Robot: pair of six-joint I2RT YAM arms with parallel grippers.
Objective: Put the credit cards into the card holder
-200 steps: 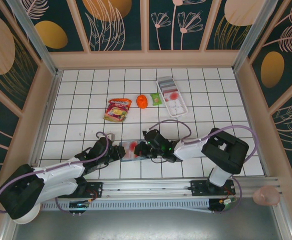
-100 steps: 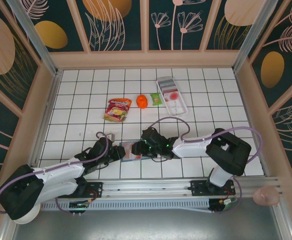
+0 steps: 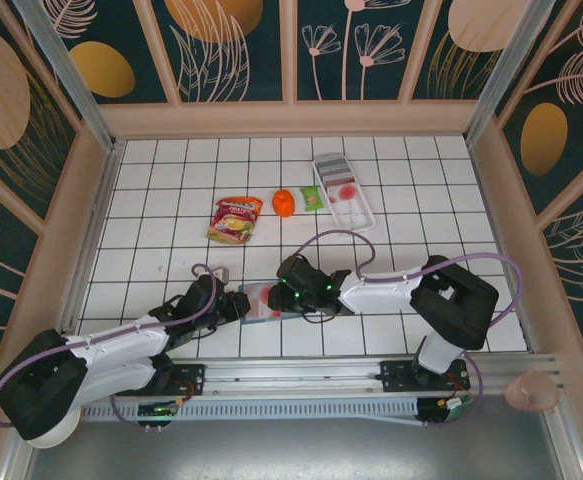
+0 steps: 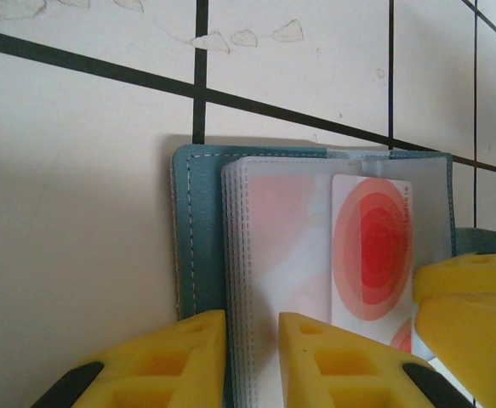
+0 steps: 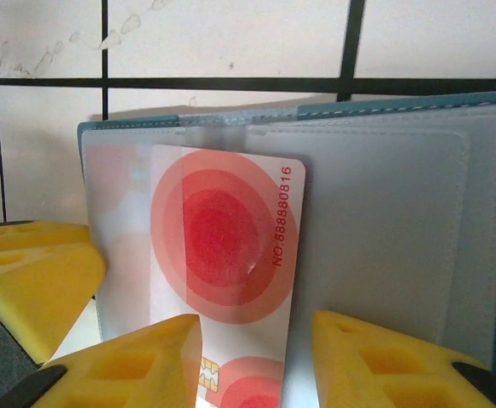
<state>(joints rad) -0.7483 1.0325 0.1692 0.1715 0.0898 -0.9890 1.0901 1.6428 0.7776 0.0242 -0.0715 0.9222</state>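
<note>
Your rig | left arm (image 3: 121, 345), right arm (image 3: 386, 292): white shells, black joints | cables (image 3: 336, 238): lilac | fingers (image 4: 162, 357): yellow wedges, black pads behind | base rail (image 3: 301, 375): silver, black mounts

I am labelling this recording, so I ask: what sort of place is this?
Probably a robot test cell, not a home: left arm and right arm bolted to a rail, a white gridded tabletop, decorated panel walls enclosing it.
</note>
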